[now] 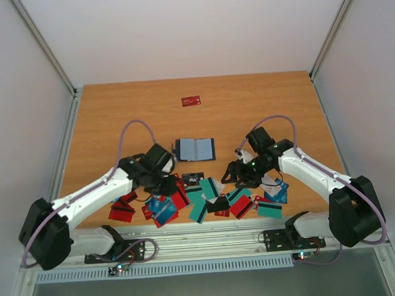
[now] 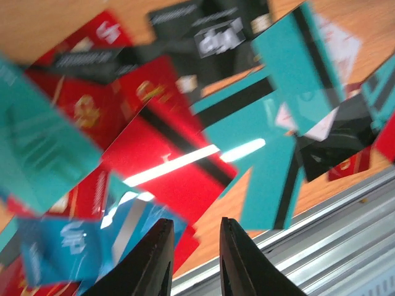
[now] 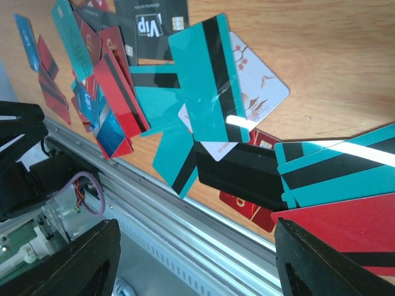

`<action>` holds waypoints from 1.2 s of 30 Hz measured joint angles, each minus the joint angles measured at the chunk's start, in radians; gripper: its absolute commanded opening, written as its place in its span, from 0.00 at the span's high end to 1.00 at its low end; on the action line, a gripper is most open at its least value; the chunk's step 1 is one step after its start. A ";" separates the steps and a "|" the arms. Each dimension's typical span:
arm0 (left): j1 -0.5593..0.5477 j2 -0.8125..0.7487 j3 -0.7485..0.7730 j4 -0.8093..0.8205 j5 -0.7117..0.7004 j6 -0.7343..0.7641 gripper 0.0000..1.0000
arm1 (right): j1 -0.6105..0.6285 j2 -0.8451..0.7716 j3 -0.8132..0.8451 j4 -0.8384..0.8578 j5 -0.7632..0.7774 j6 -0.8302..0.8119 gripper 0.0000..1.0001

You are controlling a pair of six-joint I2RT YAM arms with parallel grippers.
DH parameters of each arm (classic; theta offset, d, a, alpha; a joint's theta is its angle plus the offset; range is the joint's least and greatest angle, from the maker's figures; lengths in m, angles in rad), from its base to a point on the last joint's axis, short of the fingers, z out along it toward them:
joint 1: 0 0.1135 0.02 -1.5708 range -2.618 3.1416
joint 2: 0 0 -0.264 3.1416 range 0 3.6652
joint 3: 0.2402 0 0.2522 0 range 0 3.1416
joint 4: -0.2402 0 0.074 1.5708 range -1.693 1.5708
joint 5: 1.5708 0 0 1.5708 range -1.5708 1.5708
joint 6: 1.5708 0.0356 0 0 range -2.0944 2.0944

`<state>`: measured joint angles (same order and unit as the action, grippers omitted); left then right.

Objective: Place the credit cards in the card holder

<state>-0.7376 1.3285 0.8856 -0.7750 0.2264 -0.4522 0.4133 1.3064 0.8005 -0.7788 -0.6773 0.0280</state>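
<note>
Left gripper [image 2: 194,225] hung close over the cards [image 1: 201,198], jaws a little apart and empty. A red card [image 2: 166,157] lay right ahead, its long side slanting across them. Right gripper [image 3: 196,246] was wide open and empty. Holder [image 1: 194,149] lay open past the cards, between both grippers.

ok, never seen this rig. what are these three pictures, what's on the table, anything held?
Two robot arms bolted at the near edge of the table, each with a two-finger gripper. The wide picture looks down from above and behind; the other two come from cameras on the wrists. On the table lies a pile of credit cards, teal, red, blue, black, white. Beyond it the card holder lies open, and one red card sits alone farther back. The left gripper is narrowly open, the right gripper wide open; both over the pile, holding nothing.
</note>
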 measured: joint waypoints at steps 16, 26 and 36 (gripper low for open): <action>-0.104 0.119 0.004 0.039 0.117 -0.045 0.74 | 0.026 -0.260 -0.228 -0.012 0.104 0.204 0.25; -0.212 0.446 0.323 0.135 0.231 -0.014 0.74 | 0.026 -0.417 -0.304 -0.083 0.185 0.347 0.18; -0.299 0.654 0.466 0.151 0.267 -0.040 0.75 | 0.026 -0.553 -0.431 -0.084 0.151 0.437 0.18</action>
<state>-1.0367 1.9827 1.3514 -0.6243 0.4938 -0.4919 0.4389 0.7532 0.3695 -0.8623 -0.5266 0.4648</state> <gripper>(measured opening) 0.251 0.820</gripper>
